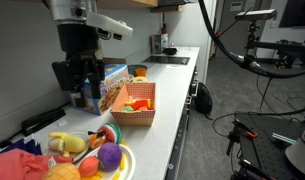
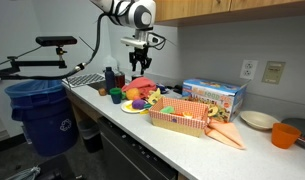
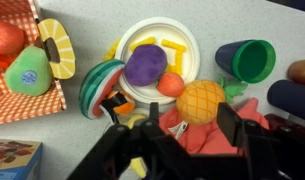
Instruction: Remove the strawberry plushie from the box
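The box (image 3: 22, 105) has orange-red and white checkered sides and lies at the left edge of the wrist view. It also shows in both exterior views (image 1: 135, 115) (image 2: 180, 122). The strawberry plushie (image 3: 4, 38), a small rounded red toy, lies inside it next to a green pear toy (image 3: 30, 72); it shows red in an exterior view (image 1: 142, 104). My gripper (image 3: 189, 125) is open and empty. It hangs above a red-pink soft item and an orange pineapple toy (image 3: 200, 100) beside the white plate (image 3: 187, 45), away from the box. It is high over the counter (image 1: 80, 78) (image 2: 140, 65).
The plate holds a purple round toy (image 3: 145, 63) and an orange ball (image 3: 172, 84). A watermelon slice (image 3: 97, 85), a green cup (image 3: 244, 58) and a dark cup (image 3: 292, 98) lie around it. A blue printed carton (image 1: 112, 78) (image 2: 214, 97) stands behind the box. A blue bin (image 2: 42, 110) stands off the counter.
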### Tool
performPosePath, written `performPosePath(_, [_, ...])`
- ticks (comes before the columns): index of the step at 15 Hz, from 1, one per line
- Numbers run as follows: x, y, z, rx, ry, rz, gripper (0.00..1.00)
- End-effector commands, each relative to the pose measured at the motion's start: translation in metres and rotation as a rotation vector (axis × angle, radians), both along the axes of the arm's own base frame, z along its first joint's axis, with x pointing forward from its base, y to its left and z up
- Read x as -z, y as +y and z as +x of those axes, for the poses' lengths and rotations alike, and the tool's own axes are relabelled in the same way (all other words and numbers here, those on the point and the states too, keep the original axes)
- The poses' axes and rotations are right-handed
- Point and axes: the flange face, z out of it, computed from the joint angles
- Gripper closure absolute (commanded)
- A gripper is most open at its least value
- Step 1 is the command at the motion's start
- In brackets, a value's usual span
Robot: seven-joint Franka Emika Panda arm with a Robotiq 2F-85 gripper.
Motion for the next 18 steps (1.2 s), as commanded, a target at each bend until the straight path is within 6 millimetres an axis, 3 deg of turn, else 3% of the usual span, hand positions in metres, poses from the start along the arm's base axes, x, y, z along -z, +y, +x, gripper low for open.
performPosePath(1, [-0.013,-0.005,0.0,0.037,-0.013,0.003,0.06])
performPosePath(2, [-0.015,-0.007,-0.001,0.047,-0.016,0.006,0.01])
performPosePath(6, [-0.025,-0.02,-0.011,0.068,-0.035,0.02,0.0])
performPosePath(7, [-0.016,-0.01,-0.001,0.041,-0.016,0.004,0.0])
performPosePath(18, [-0.022,-0.018,-0.007,0.051,-0.022,0.0,0.0])
